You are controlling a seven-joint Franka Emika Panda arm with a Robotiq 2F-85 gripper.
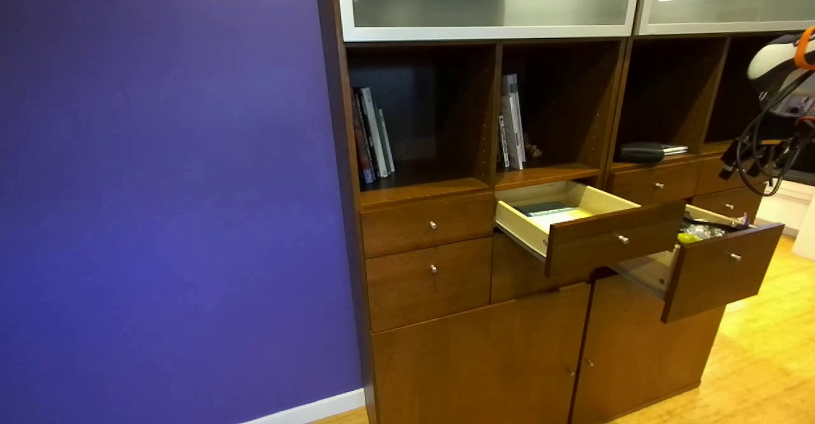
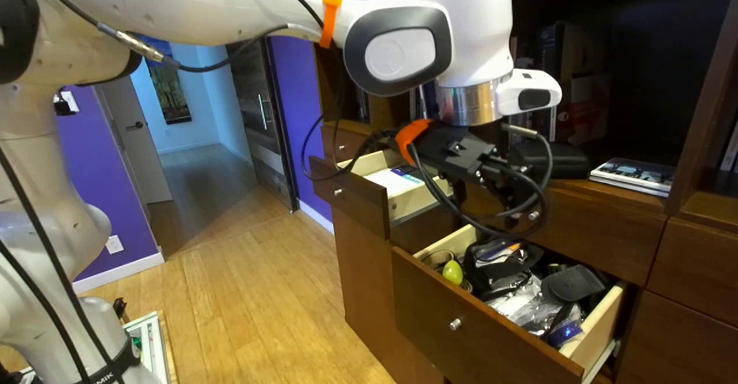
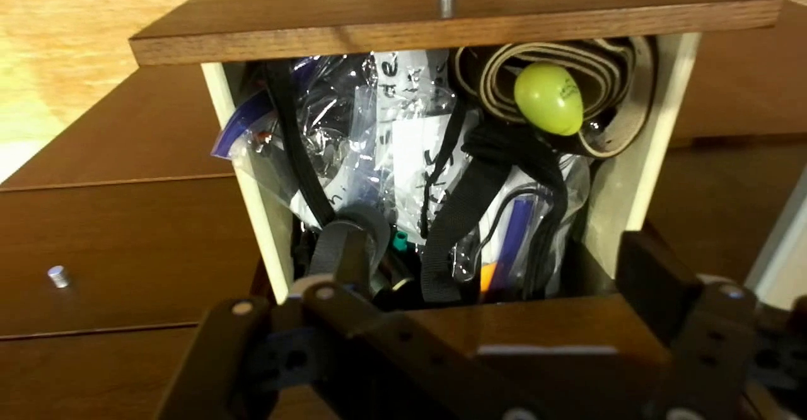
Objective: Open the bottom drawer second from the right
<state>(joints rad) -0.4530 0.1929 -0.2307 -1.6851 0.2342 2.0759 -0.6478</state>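
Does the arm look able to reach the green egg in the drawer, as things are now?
Probably yes: the drawer is open, the egg lies uncovered, and the gripper hangs open, higher up. Its looped cable might catch, though.

Books (image 1: 375, 134) stand in several shelf compartments (image 1: 439, 106) beside a purple wall (image 1: 172, 195), with light wooden flooring (image 2: 259, 274) below.

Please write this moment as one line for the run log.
Bottom drawer: pulled out, items inside | gripper: open, above drawer, clear of knob | another drawer: also out | task: not done yet
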